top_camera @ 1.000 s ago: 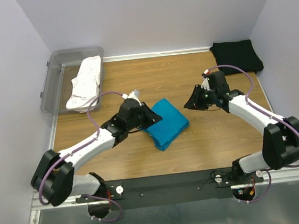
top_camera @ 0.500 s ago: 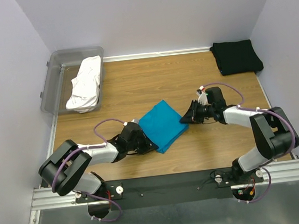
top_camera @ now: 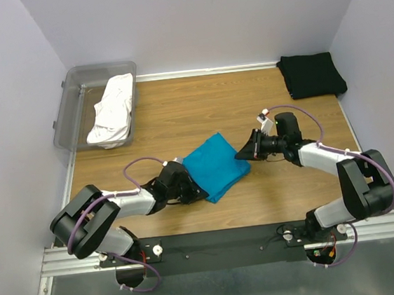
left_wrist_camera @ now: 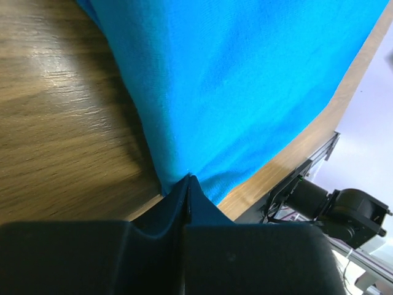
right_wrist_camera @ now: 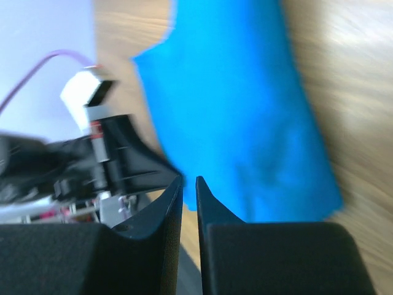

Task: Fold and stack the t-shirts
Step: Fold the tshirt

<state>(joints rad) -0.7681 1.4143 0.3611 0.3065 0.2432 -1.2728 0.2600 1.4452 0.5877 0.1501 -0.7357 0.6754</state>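
Top view and both wrist views. My left hand [top_camera: 200, 193] lies low on the table [top_camera: 199, 105] with its fingers [left_wrist_camera: 245, 258] pressed together and the near edge of the teal t-shirt [top_camera: 216, 163] nipped at their tips. From the left wrist the blue cloth spreads away ahead of the closed tips.

My right hand [top_camera: 241, 155] faces it from the other side, its tips at the teal t-shirt's right corner. It is set narrow, with a thin slit between the fingers [right_wrist_camera: 153, 209], and I see no cloth in the slit, though that view is blurred. The folded teal t-shirt lies flat between my two hands.

The black t-shirt [top_camera: 311, 73] sits folded well beyond my right hand, at the table's far corner. The white t-shirt [top_camera: 112, 110] lies bunched in the clear tub [top_camera: 72, 97], well beyond my left hand.
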